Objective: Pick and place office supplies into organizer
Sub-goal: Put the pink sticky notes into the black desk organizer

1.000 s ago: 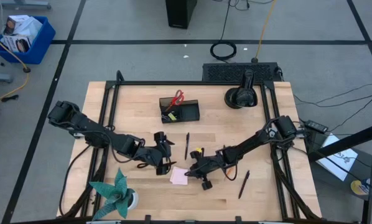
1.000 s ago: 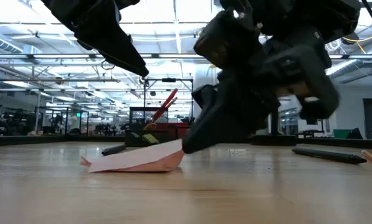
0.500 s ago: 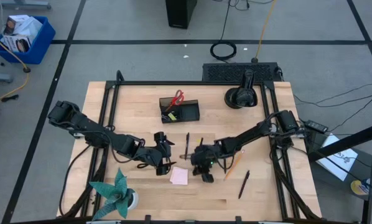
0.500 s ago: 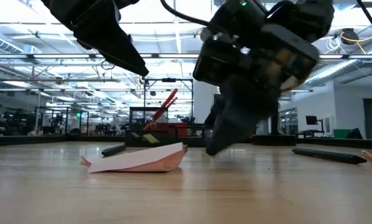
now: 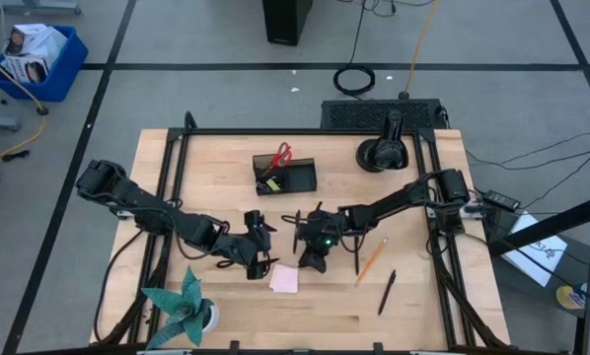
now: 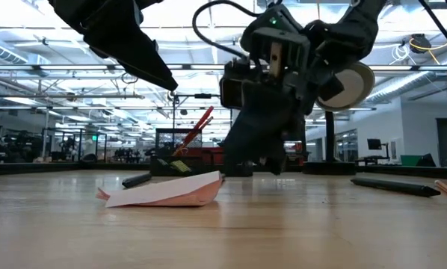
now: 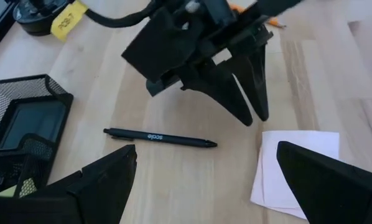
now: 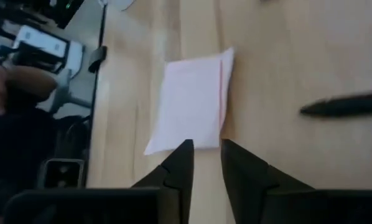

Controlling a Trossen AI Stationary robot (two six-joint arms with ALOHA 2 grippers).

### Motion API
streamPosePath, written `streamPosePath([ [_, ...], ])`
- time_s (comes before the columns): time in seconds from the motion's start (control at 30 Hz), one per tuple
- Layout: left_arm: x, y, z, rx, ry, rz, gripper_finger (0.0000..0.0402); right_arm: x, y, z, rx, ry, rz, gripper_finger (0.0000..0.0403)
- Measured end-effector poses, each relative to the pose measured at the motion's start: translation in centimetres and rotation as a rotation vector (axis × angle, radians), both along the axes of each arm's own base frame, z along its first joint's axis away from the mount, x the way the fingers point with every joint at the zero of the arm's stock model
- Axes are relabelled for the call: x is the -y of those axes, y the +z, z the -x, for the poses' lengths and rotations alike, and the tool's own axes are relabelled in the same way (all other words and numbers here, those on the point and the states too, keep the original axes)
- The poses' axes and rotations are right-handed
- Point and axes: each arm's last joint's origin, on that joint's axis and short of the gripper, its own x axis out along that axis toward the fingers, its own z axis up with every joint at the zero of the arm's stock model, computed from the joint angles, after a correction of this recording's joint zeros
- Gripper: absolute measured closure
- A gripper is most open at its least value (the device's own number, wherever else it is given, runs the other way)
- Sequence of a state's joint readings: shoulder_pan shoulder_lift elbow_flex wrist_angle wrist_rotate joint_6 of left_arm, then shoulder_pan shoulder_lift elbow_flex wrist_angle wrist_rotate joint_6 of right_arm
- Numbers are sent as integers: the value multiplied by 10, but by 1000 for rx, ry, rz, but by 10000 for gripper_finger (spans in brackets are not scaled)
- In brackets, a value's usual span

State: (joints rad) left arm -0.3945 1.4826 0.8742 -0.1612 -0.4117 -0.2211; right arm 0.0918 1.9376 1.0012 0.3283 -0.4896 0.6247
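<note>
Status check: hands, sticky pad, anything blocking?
Left hand open, beside pink pad. Right hand slightly parted, empty, above pad edge. Black pen lies nearby, nothing blocking.

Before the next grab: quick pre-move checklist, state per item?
1. Right gripper empty, fingers slightly apart: ok.
2. Sticky-note pad flat on the table: not ok; in the low view one edge is lifted.
3. Black pen near the right gripper lies free: ok.
4. Left gripper clear of the pad: ok; it is open, right beside the pad.
5. Organizer unobstructed: ok.
6. Pencil and second pen clear of both arms: ok.
</note>
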Motion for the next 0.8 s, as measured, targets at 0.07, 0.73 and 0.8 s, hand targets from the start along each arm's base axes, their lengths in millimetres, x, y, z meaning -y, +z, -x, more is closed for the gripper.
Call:
streamPosePath([
  [0.07,0,0,0,0,0,1,11,0,-3,0,-21,-5,-24,315],
  [0.73,2,0,1,0,-13,-5,11,-12,-11,-4,-101,-49,0,267],
  [0.8,2,0,1,0,-14,-5,11,-15,-9,-6,-111,-43,27,268],
])
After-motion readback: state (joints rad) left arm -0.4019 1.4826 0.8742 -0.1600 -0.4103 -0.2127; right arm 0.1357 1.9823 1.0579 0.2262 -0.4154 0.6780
